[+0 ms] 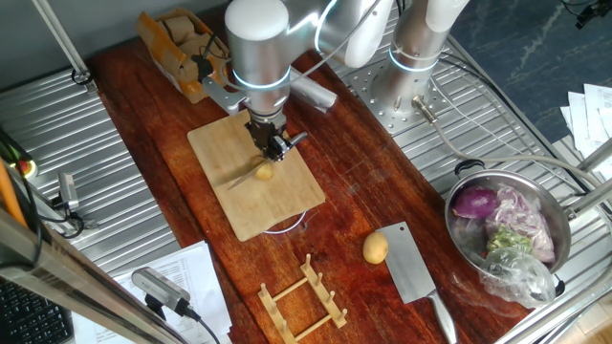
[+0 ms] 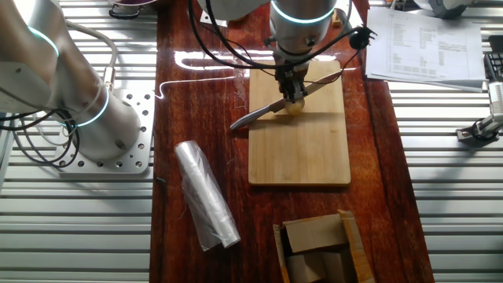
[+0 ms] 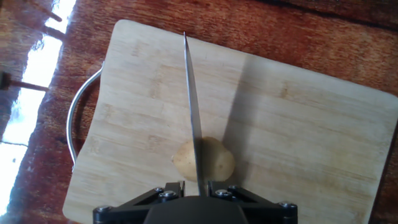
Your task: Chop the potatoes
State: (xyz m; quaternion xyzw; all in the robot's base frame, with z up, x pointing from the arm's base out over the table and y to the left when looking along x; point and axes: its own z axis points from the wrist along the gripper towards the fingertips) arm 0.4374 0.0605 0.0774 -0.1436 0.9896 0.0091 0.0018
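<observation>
A small yellow-tan potato [image 3: 205, 158] lies on the bamboo cutting board [image 3: 298, 143]. A thin knife blade [image 3: 191, 106] runs across the top of the potato, edge held above it. My gripper [image 3: 196, 185] is shut on the knife, directly above the potato [image 1: 265, 172] in one fixed view. In the other fixed view the knife [image 2: 271, 106] slants across the potato [image 2: 295, 104], with the board [image 2: 299, 149] under them. A second whole potato [image 1: 375, 248] sits on the wooden table, off the board, next to a cleaver [image 1: 413, 269].
A steel bowl [image 1: 557, 247] with a purple onion [image 1: 474, 203] and scraps stands at the right. A wooden rack [image 1: 301, 301] lies in front of the board. A cardboard box [image 1: 177, 48] and a clear plastic roll [image 2: 206, 196] sit beyond it.
</observation>
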